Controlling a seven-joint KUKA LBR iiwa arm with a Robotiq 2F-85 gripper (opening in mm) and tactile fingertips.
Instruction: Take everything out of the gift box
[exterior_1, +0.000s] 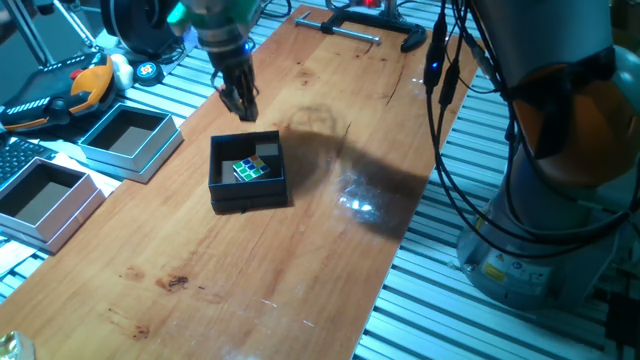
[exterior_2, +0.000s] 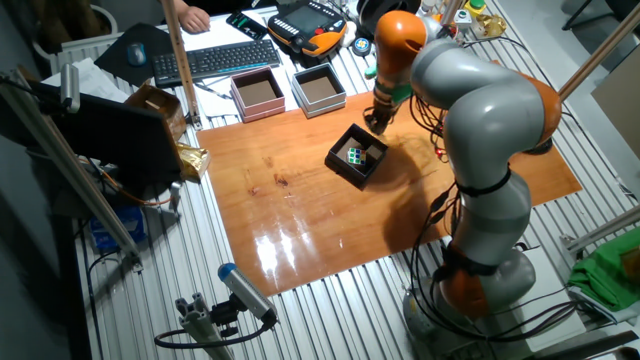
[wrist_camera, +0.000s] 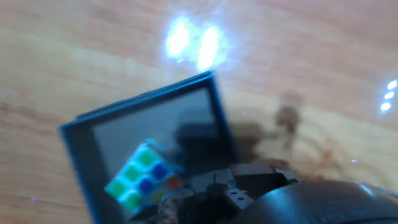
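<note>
The small black gift box stands on the wooden table, and also shows in the other fixed view and the hand view. In it lies the puzzle cube. My gripper hangs just beyond the box's far edge, a little above the table. Its dark fingers hold the pale beige block between them. The block is blurred or hidden in the hand view.
Two larger light-blue boxes with brown insides stand left of the table. An orange-black pendant lies behind them. A metal bar and black clamp sit at the table's far end. The robot base stands at the right.
</note>
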